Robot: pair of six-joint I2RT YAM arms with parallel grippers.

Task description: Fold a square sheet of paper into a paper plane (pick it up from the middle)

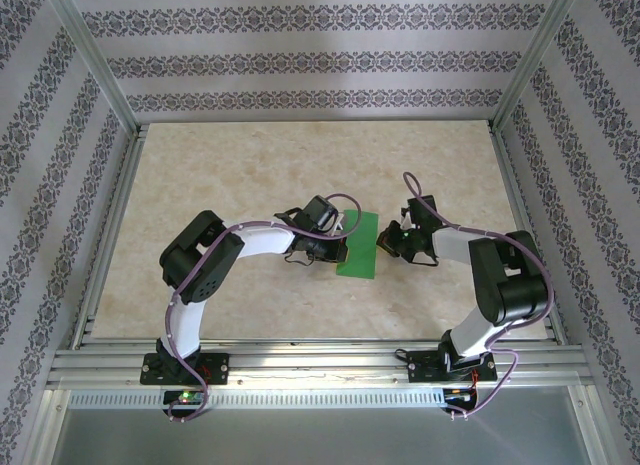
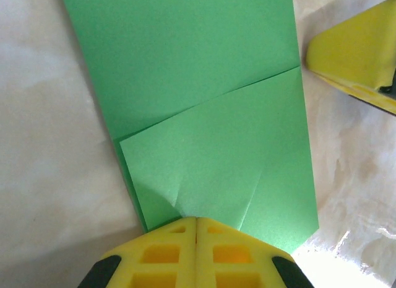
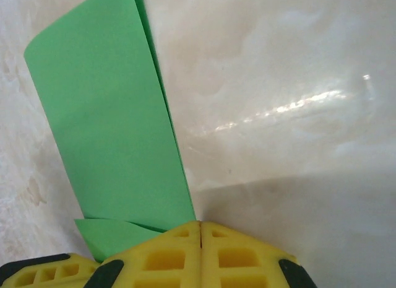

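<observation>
The square sheet of paper is bright green and lies folded into a narrow strip on the table between my two grippers. In the left wrist view the paper has a folded flap lying slantwise over its near part. My left gripper is shut, and its tips rest on that flap, where short creases fan out. From above, the left gripper sits at the strip's left edge. My right gripper is shut at the strip's right edge. Its tips touch the table beside the paper, holding nothing.
The beige marbled table is framed by aluminium rails and patterned walls. A yellow finger of the right gripper shows at the upper right of the left wrist view.
</observation>
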